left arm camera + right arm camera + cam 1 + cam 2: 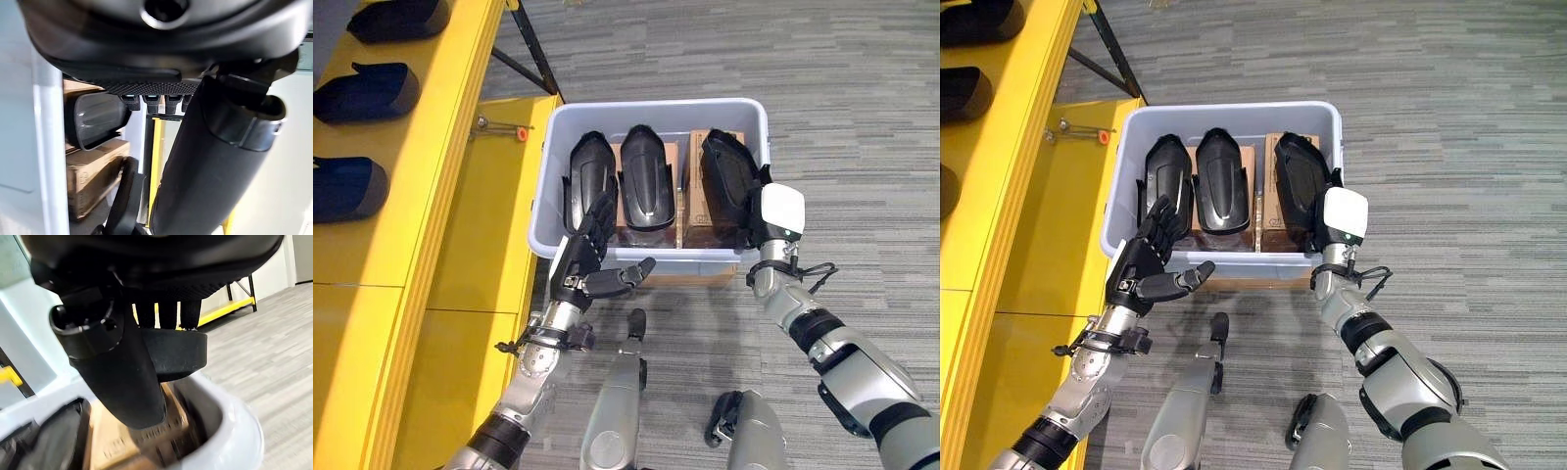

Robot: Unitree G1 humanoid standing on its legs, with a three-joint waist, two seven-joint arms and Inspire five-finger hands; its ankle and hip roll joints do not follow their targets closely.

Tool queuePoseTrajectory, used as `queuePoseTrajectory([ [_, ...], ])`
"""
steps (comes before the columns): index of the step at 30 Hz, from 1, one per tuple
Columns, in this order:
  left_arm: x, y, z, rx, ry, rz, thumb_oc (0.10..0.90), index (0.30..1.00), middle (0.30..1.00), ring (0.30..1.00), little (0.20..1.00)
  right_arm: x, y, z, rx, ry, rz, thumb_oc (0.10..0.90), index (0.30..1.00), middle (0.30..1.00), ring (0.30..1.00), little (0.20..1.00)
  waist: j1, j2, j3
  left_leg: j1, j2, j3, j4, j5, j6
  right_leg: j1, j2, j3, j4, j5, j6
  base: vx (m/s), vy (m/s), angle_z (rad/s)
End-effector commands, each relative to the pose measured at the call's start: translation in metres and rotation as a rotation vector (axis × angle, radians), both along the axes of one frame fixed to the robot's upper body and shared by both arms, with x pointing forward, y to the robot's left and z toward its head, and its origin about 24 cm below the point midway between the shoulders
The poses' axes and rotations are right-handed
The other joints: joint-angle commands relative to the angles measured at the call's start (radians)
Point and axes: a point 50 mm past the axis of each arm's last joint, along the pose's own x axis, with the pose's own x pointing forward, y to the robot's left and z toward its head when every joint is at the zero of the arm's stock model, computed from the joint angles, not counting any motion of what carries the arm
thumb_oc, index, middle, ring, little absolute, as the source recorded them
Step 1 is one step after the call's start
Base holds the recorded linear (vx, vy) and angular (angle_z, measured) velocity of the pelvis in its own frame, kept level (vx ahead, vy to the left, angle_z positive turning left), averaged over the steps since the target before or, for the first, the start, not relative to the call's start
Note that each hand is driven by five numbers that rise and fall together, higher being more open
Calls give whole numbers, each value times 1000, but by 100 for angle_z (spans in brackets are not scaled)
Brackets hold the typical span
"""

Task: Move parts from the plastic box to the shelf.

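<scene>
A pale grey plastic box [656, 104] stands on a brown cardboard box and holds three black moulded parts. My right hand [773, 217] reaches over the box's front right corner. Its thumb [117, 377] and fingers close round the near end of the right black part [724, 174], also seen as a dark slab [173, 352]. My left hand [582, 257] hovers at the box's front left rim, fingers straight and thumb out, just short of the left black part [587, 178]. The middle part [646, 176] lies untouched. The yellow shelf [431, 147] runs along the left.
Several black parts [367, 93] lie on the yellow shelf's upper level. Brown cardboard boxes [697, 211] sit under the parts inside the plastic box. A black shelf brace [536, 54] slants behind the box. Grey carpet [862, 117] spreads to the right.
</scene>
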Motion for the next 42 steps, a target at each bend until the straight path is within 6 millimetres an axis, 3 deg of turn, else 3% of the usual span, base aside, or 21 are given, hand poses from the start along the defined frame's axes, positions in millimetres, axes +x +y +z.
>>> queuePoseTrajectory([
  [1,10,1,45,-91,-225,10,900,1000,1000,1000,1000,-1,-1,97,-8,-509,38,400,300,300,300,300,-32,-31,26,70,25,36,44,-162,-4,101,67,-31,-120,83,-78,99,15,-9],
  [6,0,-2,25,-76,-142,22,900,1000,1000,1000,1000,-35,-7,99,55,-695,48,400,300,300,300,300,-81,-54,-68,179,59,51,-26,-148,-19,211,79,-14,-218,108,-71,148,-20,-15],
  [10,-11,1,7,-70,-71,53,900,1000,1000,1000,1000,-55,-14,96,74,-733,70,400,300,300,300,300,-115,-53,-134,239,92,59,-53,-144,-26,253,100,0,-227,97,-82,153,-57,-16],
  [15,-18,9,-1,-89,-46,94,900,1000,1000,1000,1000,-66,-11,99,89,-752,132,400,300,300,300,300,-135,-54,-153,284,124,73,-80,-131,-37,261,118,7,-193,69,-99,11,-97,-19],
  [17,-22,19,-4,-136,-35,144,900,1000,1000,1000,1000,-72,3,110,84,-763,248,400,300,300,300,300,-148,-63,-155,315,160,77,-107,-107,-49,266,138,15,-145,31,-118,-32,-275,-17],
  [21,-24,27,-8,-152,-25,195,900,1000,1000,1000,1000,-77,19,116,69,-733,375,400,300,300,300,300,-149,-65,-161,329,202,87,-141,-65,-56,270,169,13,-144,27,-128,-44,-240,-23],
  [23,-29,31,-15,-135,5,199,900,1000,1000,1000,1000,-81,31,120,57,-700,467,400,300,300,300,300,-143,-70,-159,330,202,81,-138,-50,-57,279,174,15,-162,35,-128,-42,-251,-8],
  [25,-35,34,-21,-128,21,210,900,1000,1000,1000,1000,-87,42,118,37,-674,561,400,300,300,300,300,-122,-63,-154,276,154,57,-74,-39,-51,310,194,24,-247,67,-139,-36,-236,11],
  [26,-37,35,-21,-119,18,206,900,1000,1000,1000,1000,-89,43,118,29,-675,576,400,300,300,300,300,-122,-66,-155,267,123,78,-46,-73,-42,320,195,15,-265,68,-138,-84,-220,29],
  [28,-36,35,-16,-86,-1,166,900,1000,1000,1000,1000,-99,45,115,23,-676,607,400,300,300,300,300,-114,-71,-190,258,12,225,26,-222,13,334,186,-69,-388,129,-116,-116,-250,79],
  [29,-35,34,-16,-83,-2,159,900,1000,1000,1000,1000,-101,45,114,24,-675,605,400,300,300,300,300,-115,-80,-196,267,-3,232,39,-253,8,346,178,-70,-403,123,-107,-52,-183,129],
  [33,-31,32,-8,-72,-23,127,900,1000,1000,1000,1000,-104,45,107,52,-677,608,400,300,300,300,300,-130,-110,-239,316,-30,380,157,-376,58,380,157,-150,-534,197,-78,-20,-43,111],
  [34,-28,26,-4,-60,-35,98,900,1000,1000,1000,1000,-102,48,109,62,-686,590,400,300,300,300,300,-136,-115,-265,354,-39,428,138,-404,72,393,156,-174,-567,214,-65,47,79,83],
  [38,-29,23,2,-59,-50,84,900,1000,1000,1000,1000,-101,51,111,81,-685,597,400,300,300,300,300,-103,-111,-288,372,-86,361,49,-395,81,397,152,-176,-552,219,-46,157,156,35],
  [42,-30,28,5,-49,-71,71,900,1000,1000,1000,1000,-101,55,114,56,-677,623,400,300,300,300,300,-78,-111,-302,401,-119,340,-52,-371,105,374,145,-182,-475,235,-8,137,177,-4],
])
